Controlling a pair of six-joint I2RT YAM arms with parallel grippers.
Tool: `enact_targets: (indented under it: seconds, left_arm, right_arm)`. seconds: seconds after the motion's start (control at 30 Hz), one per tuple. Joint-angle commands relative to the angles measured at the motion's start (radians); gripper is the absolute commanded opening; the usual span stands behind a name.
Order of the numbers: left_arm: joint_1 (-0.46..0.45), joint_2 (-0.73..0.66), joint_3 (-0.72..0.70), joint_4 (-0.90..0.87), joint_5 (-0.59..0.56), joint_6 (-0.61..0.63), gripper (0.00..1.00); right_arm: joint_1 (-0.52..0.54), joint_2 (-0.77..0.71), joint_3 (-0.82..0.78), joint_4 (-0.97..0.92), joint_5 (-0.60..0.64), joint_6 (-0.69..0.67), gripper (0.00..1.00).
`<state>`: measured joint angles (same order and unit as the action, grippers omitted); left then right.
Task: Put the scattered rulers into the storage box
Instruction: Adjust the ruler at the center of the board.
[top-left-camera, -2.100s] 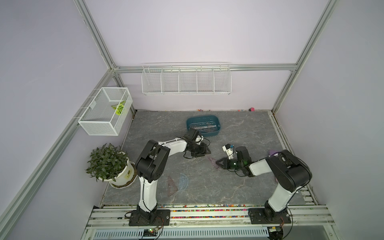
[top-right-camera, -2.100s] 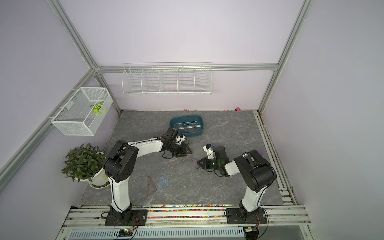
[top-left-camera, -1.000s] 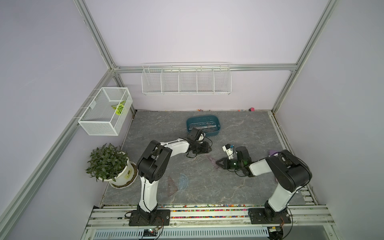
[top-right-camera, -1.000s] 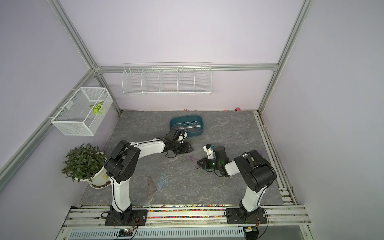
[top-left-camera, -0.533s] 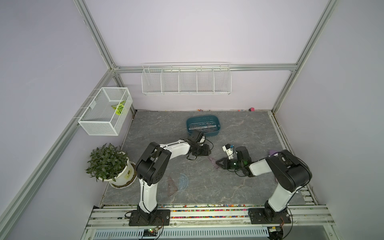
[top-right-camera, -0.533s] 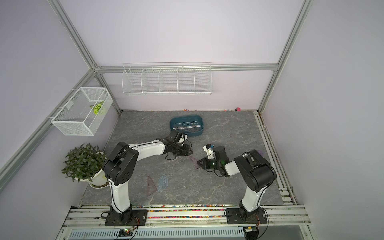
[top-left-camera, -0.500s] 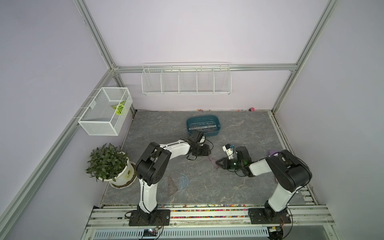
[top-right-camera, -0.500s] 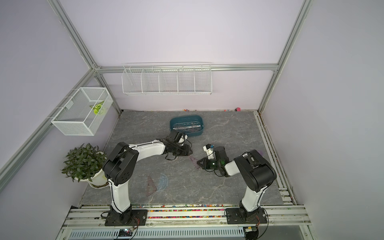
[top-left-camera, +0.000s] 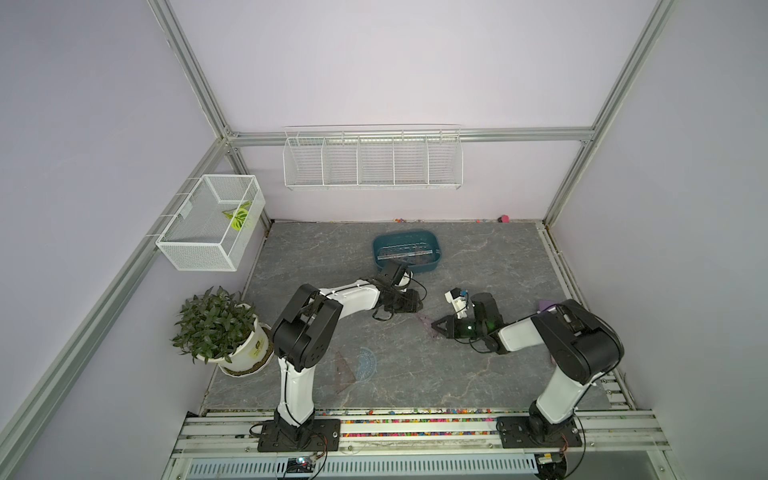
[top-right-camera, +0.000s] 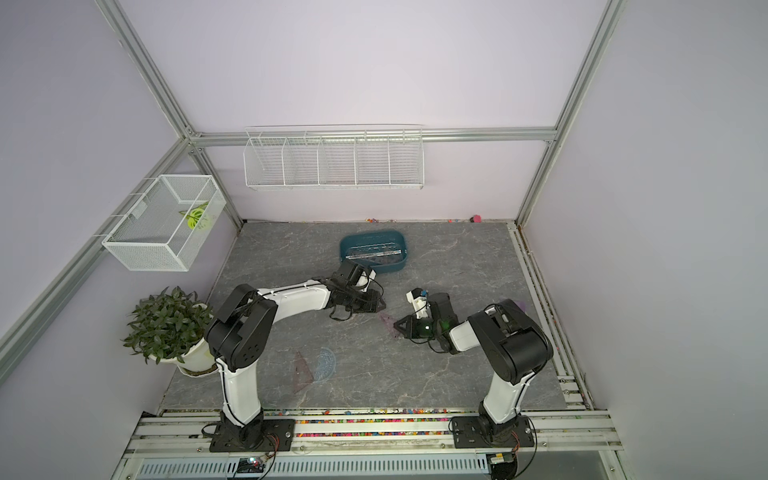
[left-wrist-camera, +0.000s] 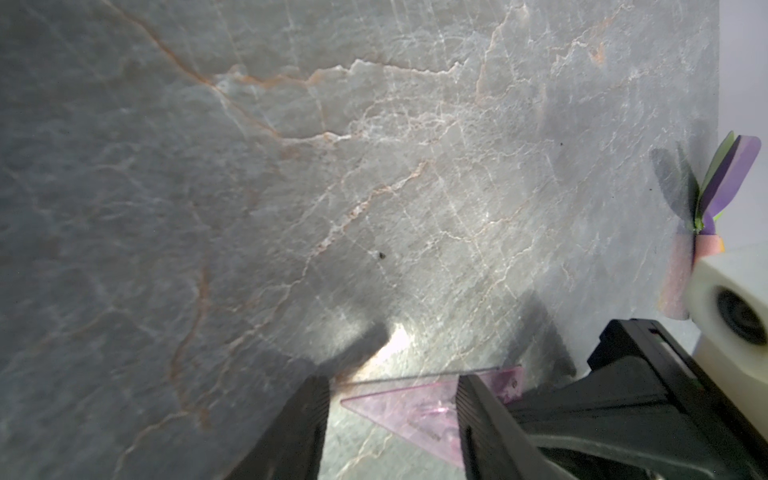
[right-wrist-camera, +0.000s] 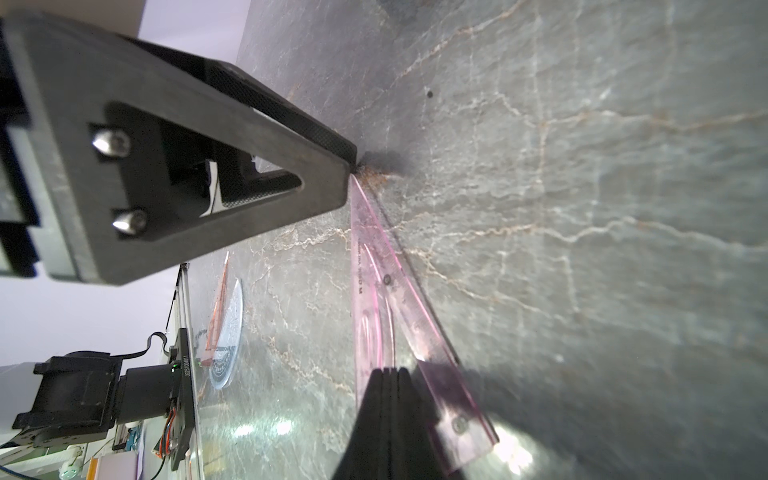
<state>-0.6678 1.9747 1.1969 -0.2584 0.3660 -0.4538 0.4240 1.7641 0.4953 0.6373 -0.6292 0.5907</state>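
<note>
**Counter** (top-left-camera: 316, 257): a grey marbled slab that carries everything noted below.

**Storage box** (top-left-camera: 419, 269): it sits toward the back of the counter, just beyond the left arm's working end. A clear straight ruler (top-left-camera: 405, 252) already lies inside it.

**Left pincer** (top-left-camera: 417, 306): it is low on the counter just short of the box, with the jaws partly parted and nothing gripped.

**Right pincer** (top-left-camera: 434, 325): it is closed, most likely on the thin pink set square, and its tip points toward the left pincer.

**Pink set square** (right-wrist-camera: 374, 270): it is between the two tips.
- Its long axis runs from one pincer to the other.
- The broad end is most likely held in the right pincer's closed tip.
- In the left wrist view the sharp corner sits in the gap between the left pincer's fingers (left-wrist-camera: 307, 415). One finger overlaps the sheet and the other stands past the corner on bare counter.

**Brown set square** (top-left-camera: 343, 374) and **protractor** (top-left-camera: 366, 362): they lie side by side near the front of the counter, well apart from both pincers.

**Judgement:** your left arm is nearer the box and already brackets the sharp end, so the pick looks like its job. The right tip most likely holds the broad end already.
</note>
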Motion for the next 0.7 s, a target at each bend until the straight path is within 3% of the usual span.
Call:
enact_targets:
  seconds: [0.0, 0.3, 0.67]
  left_arm:
    - [-0.033, 0.146, -0.123, -0.272, 0.036, -0.010, 0.56]
    - [-0.030, 0.131, -0.135, -0.227, 0.086, -0.022, 0.51]
    - [-0.010, 0.157, -0.123, -0.220, 0.053, -0.030, 0.18]
  right_arm:
    - [-0.003, 0.033, -0.046, -0.159, 0.057, 0.007, 0.05]
    - [0.004, 0.037, -0.046, -0.147, 0.057, 0.011, 0.05]
    - [0.005, 0.014, -0.046, -0.166, 0.059, 0.006, 0.05]
